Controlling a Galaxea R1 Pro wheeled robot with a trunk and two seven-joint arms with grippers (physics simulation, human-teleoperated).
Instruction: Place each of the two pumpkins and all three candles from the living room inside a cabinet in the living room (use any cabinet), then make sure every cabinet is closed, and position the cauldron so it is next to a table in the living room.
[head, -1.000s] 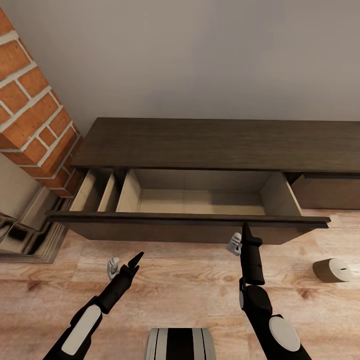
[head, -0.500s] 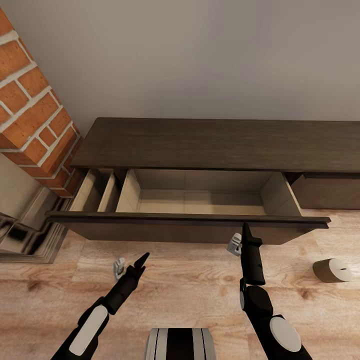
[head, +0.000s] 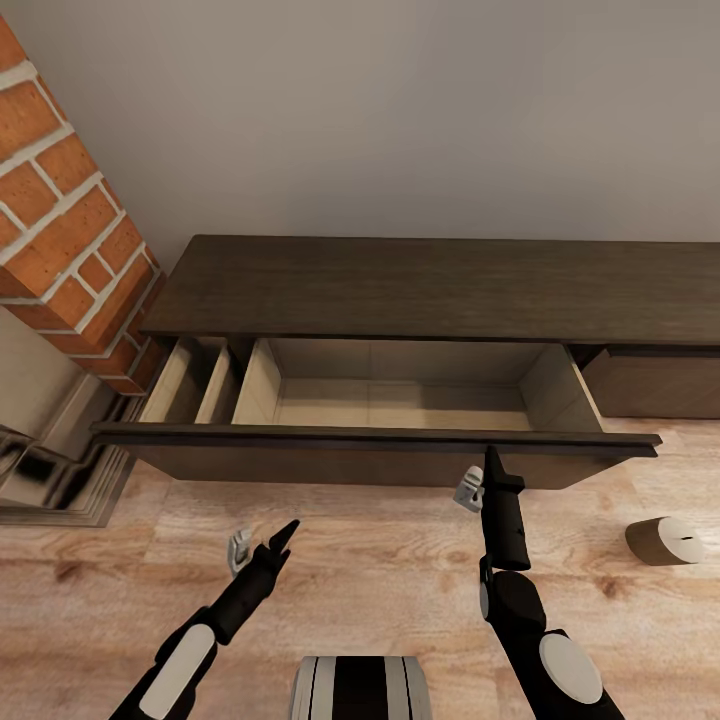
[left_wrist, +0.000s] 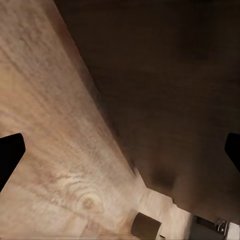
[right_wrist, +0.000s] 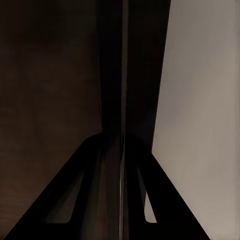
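— What's around the robot just now?

— A brick column (head: 60, 200) rises at ten o'clock, with a shiny metal hearth edge (head: 45, 470) at its foot. Straight ahead at twelve runs the cabinet (head: 430, 285), long axis side to side along the grey wall (head: 400, 110). Its wide drawer (head: 400, 405) is pulled out toward the robot, pale inside, and its dark front stands between both arms and the opening.

— And the candle?

— One candle (head: 664, 540) stands upright on the wooden floor (head: 380, 570) at three o'clock, wick end up, well apart from the drawer.

— The grippers?

— The right gripper (head: 490, 470) is just beside the drawer front, fingers closed on its edge. The left gripper (head: 262, 540) hangs over the floor at ten o'clock, fingers spread wide, pointing up toward the drawer.
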